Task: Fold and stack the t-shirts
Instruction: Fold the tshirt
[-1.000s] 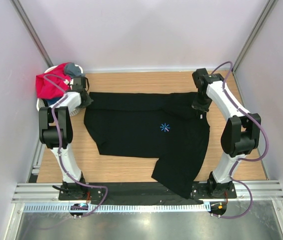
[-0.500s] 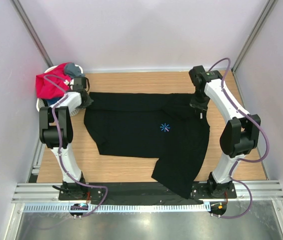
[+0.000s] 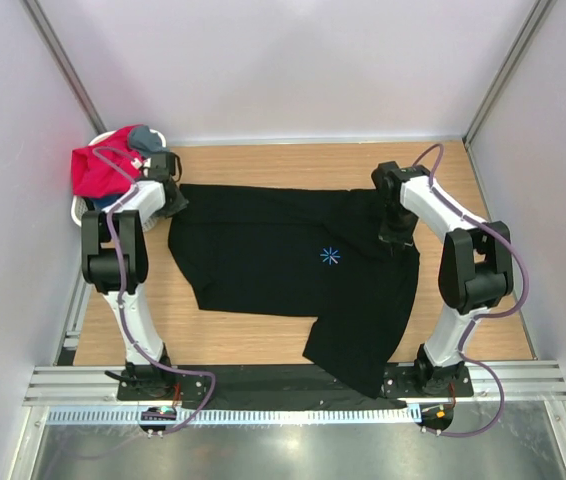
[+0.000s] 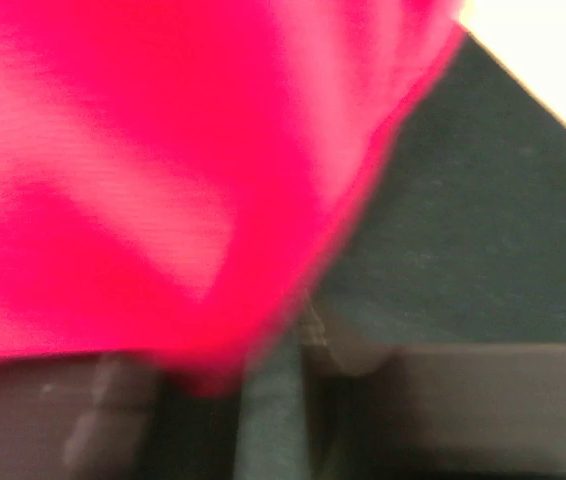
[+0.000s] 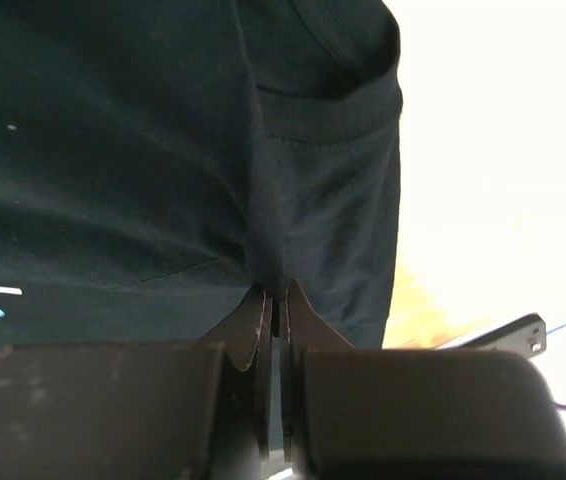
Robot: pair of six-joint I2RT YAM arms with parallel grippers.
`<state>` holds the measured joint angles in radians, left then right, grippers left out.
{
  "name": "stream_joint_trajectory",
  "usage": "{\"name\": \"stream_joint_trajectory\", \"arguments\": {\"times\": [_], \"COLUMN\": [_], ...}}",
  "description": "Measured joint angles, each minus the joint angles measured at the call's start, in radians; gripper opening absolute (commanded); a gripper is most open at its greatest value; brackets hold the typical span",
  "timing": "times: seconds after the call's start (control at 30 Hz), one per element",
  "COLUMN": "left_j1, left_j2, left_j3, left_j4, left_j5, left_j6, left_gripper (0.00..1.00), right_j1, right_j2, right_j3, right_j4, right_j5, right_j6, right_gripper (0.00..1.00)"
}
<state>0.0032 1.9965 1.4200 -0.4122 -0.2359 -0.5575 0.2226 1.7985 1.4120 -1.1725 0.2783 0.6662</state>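
The large black t-shirt (image 3: 283,260) lies spread on the wooden table (image 3: 263,160), its light-blue starburst (image 3: 330,255) facing up. My right gripper (image 3: 395,232) stands over the shirt's right sleeve. In the right wrist view that gripper (image 5: 275,295) is shut on a pinched fold of the black t-shirt (image 5: 163,150). My left gripper (image 3: 171,197) is at the shirt's far-left corner. Its wrist view is blurred: the red-pink t-shirt (image 4: 143,180) fills most of it, black cloth (image 4: 463,230) shows on the right, and dark cloth shows in a narrow gap between the fingers of the left gripper (image 4: 273,380).
A white laundry basket (image 3: 76,210) stands at the table's far-left corner, holding the red-pink t-shirt (image 3: 98,170), a grey one (image 3: 146,135) and a blue one (image 3: 105,203). The black shirt's lower end (image 3: 358,365) hangs over the table's near edge. Walls close in both sides.
My right gripper has moved toward the near side. The left arm has hardly shifted.
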Motion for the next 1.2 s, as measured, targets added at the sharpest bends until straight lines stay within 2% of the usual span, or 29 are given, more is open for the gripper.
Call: {"name": "stream_joint_trajectory", "arguments": {"times": [0.07,0.1,0.13,0.23,0.33,0.53,0.57,0.73,0.83,0.97,1.07,1.17,1.2], "left_j1": [-0.015,-0.024,-0.035,-0.064,-0.091,-0.170,-0.211,-0.376,-0.472,-0.573,-0.623,-0.660,-0.673], "left_j2": [0.004,0.004,0.004,0.004,0.003,-0.017,-0.019,-0.019,-0.012,0.037,0.074,0.102,0.112], "left_j3": [0.016,0.024,0.033,0.065,0.101,0.159,0.179,0.269,0.286,0.316,0.313,0.303,0.302], "left_j4": [-0.014,-0.021,-0.032,-0.064,-0.098,-0.145,-0.150,-0.139,-0.108,-0.087,-0.064,-0.034,-0.023], "left_j5": [-0.005,-0.015,-0.025,-0.043,-0.052,-0.038,-0.031,0.018,0.059,0.114,0.153,0.174,0.181], "left_j6": [0.013,0.016,0.019,0.011,-0.006,-0.072,-0.093,-0.232,-0.330,-0.406,-0.444,-0.483,-0.492], "left_gripper": [0.48,0.59,0.62,0.67,0.70,0.71,0.71,0.62,0.58,0.53,0.50,0.43,0.40], "right_j1": [0.000,0.000,0.000,-0.003,-0.014,-0.106,-0.130,-0.219,-0.220,-0.203,-0.193,-0.187,-0.183], "right_j2": [0.004,0.006,0.009,0.019,0.024,0.035,0.035,0.056,0.101,0.122,0.094,0.031,0.003], "right_j3": [0.001,0.006,0.014,0.051,0.103,0.286,0.314,0.363,0.355,0.242,0.095,-0.044,-0.082], "right_j4": [0.014,0.018,0.020,0.026,0.026,-0.002,0.006,0.123,0.211,0.322,0.375,0.399,0.401], "right_j5": [0.005,0.007,0.008,0.005,-0.003,-0.017,-0.018,-0.030,-0.078,-0.152,-0.196,-0.226,-0.232], "right_j6": [-0.013,-0.025,-0.035,-0.077,-0.119,-0.183,-0.188,-0.190,-0.185,-0.190,-0.194,-0.194,-0.194], "right_gripper": [0.22,0.31,0.50,0.79,0.94,0.93,0.92,0.77,0.74,0.71,0.65,0.56,0.48]}}
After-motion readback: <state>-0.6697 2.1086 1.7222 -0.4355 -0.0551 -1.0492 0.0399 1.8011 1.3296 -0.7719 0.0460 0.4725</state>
